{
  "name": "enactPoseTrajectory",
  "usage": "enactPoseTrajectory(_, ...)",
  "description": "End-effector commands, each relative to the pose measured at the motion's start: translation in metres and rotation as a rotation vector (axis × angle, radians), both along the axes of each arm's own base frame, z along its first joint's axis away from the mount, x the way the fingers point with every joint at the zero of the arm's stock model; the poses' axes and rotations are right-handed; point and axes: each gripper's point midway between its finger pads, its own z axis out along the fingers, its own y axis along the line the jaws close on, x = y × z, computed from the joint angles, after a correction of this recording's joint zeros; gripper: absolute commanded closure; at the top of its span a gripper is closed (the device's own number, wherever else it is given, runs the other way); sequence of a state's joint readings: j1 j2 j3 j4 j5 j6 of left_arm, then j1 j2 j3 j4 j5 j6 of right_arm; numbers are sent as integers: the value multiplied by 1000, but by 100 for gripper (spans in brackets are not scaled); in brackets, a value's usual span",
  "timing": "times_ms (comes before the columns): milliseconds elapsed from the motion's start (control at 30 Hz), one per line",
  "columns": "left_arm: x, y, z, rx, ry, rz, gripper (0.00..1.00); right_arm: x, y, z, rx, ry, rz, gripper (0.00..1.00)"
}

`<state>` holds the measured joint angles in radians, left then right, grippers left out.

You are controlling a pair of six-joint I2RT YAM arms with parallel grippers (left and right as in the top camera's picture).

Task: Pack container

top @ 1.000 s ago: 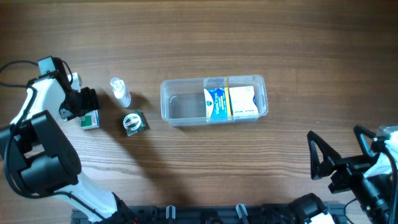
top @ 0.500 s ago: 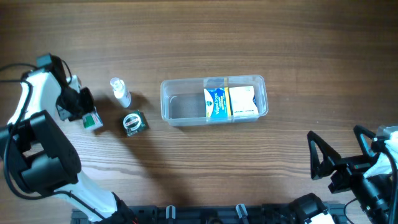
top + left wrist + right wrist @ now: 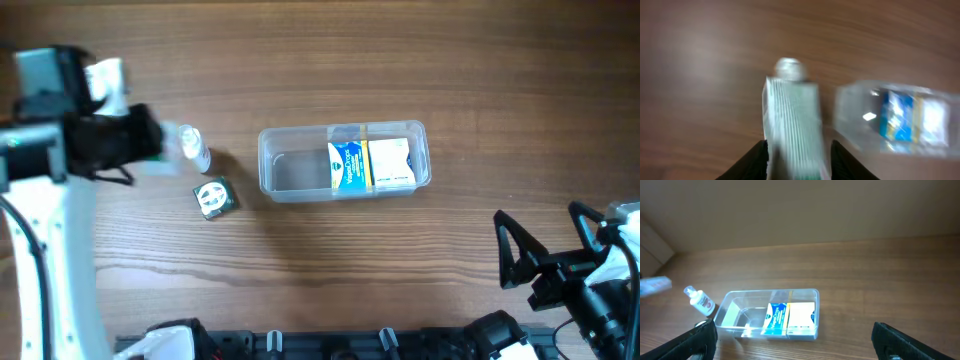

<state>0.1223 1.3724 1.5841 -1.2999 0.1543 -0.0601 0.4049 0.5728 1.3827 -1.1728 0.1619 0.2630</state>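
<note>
The clear plastic container (image 3: pixel 280 170) lies mid-table, with a blue box (image 3: pixel 345 165) and a white-yellow box (image 3: pixel 392 162) in its right half; it also shows in the right wrist view (image 3: pixel 735 311) and, blurred, in the left wrist view (image 3: pixel 850 115). My left gripper (image 3: pixel 150 145) is raised at the left, shut on a green-and-white box (image 3: pixel 792 125). A small clear spray bottle (image 3: pixel 195 148) stands just right of it. A dark green box (image 3: pixel 213 197) lies on the table below. My right gripper (image 3: pixel 535 262) is open and empty at the front right.
The wooden table carries only these items. The spray bottle (image 3: pixel 701 300) stands left of the container in the right wrist view. The left arm (image 3: pixel 40 220) spans the left edge.
My left gripper has lifted the green-and-white box off the table and moved it away from me, toward the spray bottle. The right arm has not moved.
</note>
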Motion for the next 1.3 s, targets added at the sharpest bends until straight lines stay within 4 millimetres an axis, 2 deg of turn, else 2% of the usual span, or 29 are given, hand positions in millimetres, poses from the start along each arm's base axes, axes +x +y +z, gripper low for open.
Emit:
enactPoseTrajectory(0, -10, -75, 14, -34, -42, -234, 66, 0, -2, 2, -9, -9, -7, 0)
enactPoseTrajectory(133, -11, -135, 10, 28, -79, -439, 65, 0, -2, 2, -9, -9, -7, 0)
enactPoseTrajectory(233, -3, -159, 0, 166, -103, -515, 62, 0, -2, 2, -9, -9, -7, 0)
enactPoseTrajectory(267, -2, -162, -4, 195, -100, -516, 62, 0, -2, 2, -10, -9, -8, 0)
enactPoseTrajectory(333, -2, -159, -10, 214, -69, -434, 62, 0, -2, 2, -9, -9, -8, 0)
enactPoseTrajectory(400, -11, -147, -18, 238, -5, -382, 61, 0, -2, 2, -9, -9, -7, 1)
enactPoseTrajectory(433, -21, -137, -23, 248, 50, -342, 60, 0, -2, 2, -10, -9, -8, 0)
enactPoseTrajectory(533, -50, -120, -34, 286, 190, -352, 48, 0, -2, 2, -10, -9, -7, 0)
enactPoseTrajectory(633, -83, -119, -43, 247, 334, -390, 46, 0, -2, 2, -9, -9, -7, 0)
enactPoseTrajectory(700, -93, -118, -51, 241, 386, -398, 46, 0, -2, 2, -9, -9, -7, 0)
enactPoseTrajectory(800, -85, -122, -74, 239, 377, -398, 41, 0, -2, 2, -10, -9, -8, 0)
enactPoseTrajectory(867, -75, -128, -103, 229, 357, -397, 44, 0, -2, 2, -10, -9, -7, 0)
enactPoseTrajectory(933, -82, -135, -134, 181, 392, -414, 53, 0, -2, 2, -9, -9, -7, 0)
enactPoseTrajectory(1033, -91, -140, -171, 138, 419, -422, 51, 0, -2, 2, -10, -9, -8, 0)
enactPoseTrajectory(1133, -90, -140, -192, 140, 396, -444, 51, 0, -2, 2, -10, -9, -8, 0)
enactPoseTrajectory(1200, -93, -138, -196, 153, 405, -460, 52, 0, -2, 2, -10, -9, -8, 0)
enactPoseTrajectory(1267, -92, -129, -196, 200, 406, -448, 48, 0, -2, 2, -9, -9, -7, 0)
